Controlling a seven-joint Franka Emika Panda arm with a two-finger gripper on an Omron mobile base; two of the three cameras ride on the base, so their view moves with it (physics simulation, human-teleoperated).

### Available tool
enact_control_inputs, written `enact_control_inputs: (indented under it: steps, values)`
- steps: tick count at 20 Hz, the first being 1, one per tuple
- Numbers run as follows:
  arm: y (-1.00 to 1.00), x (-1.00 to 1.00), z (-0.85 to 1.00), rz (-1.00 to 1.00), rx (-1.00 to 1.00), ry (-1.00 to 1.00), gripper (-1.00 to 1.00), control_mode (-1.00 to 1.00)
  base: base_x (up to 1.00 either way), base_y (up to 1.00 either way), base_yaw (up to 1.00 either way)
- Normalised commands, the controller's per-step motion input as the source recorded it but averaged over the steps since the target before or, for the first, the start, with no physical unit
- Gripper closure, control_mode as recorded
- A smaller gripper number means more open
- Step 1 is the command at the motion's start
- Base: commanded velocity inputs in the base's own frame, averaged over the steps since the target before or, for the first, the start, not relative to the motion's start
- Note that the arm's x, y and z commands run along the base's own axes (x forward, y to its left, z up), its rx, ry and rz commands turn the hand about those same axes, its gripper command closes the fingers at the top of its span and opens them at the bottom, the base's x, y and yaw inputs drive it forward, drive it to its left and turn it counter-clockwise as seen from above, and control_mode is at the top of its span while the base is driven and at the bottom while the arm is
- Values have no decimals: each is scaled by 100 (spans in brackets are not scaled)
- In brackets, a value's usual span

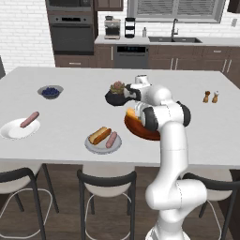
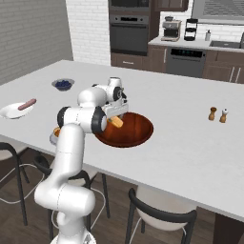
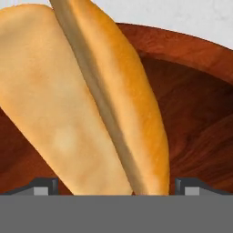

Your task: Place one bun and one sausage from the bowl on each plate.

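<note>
The reddish-brown bowl [image 1: 146, 134] [image 2: 136, 131] [image 3: 195, 109] sits at mid-counter, partly behind my arm. One bun [image 2: 116, 122] [image 3: 91, 104] lies in it, leaning against the far left wall. My gripper [image 1: 135, 111] [image 2: 116, 116] [image 3: 116, 187] is low over that bun and open, its fingertips [image 3: 45, 186] on either side with gaps showing. The grey plate [image 1: 96, 147] holds a bun [image 1: 99, 135] and a sausage [image 1: 111, 139]. The white plate [image 1: 11, 131] [image 2: 10, 112] at the far left holds only a sausage [image 1: 29, 119] [image 2: 26, 104].
A dark pot with a succulent [image 1: 117, 95] stands just behind the bowl. A small grey bowl of blueberries [image 1: 50, 91] [image 2: 63, 84] sits at the back left. Two shakers [image 1: 211, 97] [image 2: 218, 114] stand to the right. Stools line the counter's front edge.
</note>
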Motion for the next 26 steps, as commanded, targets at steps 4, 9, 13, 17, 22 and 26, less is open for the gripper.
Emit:
enact_control_inputs:
  steps: [4,9,13,17,22,26]
  values:
    - [-8,7,-8,0,0,-20,-100,-100,0,0,0]
    - [-20,-2,-6,1,4,-17,-100,-100,0,0,0]
    - [-33,-11,-11,3,3,-3,-100,-100,0,0,0]
    - [0,0,-14,0,0,0,-100,-100,0,0,0]
    - [0,15,-22,-1,0,0,-100,-100,0,0,0]
    - [0,19,-24,0,0,0,-100,-100,0,0,0]
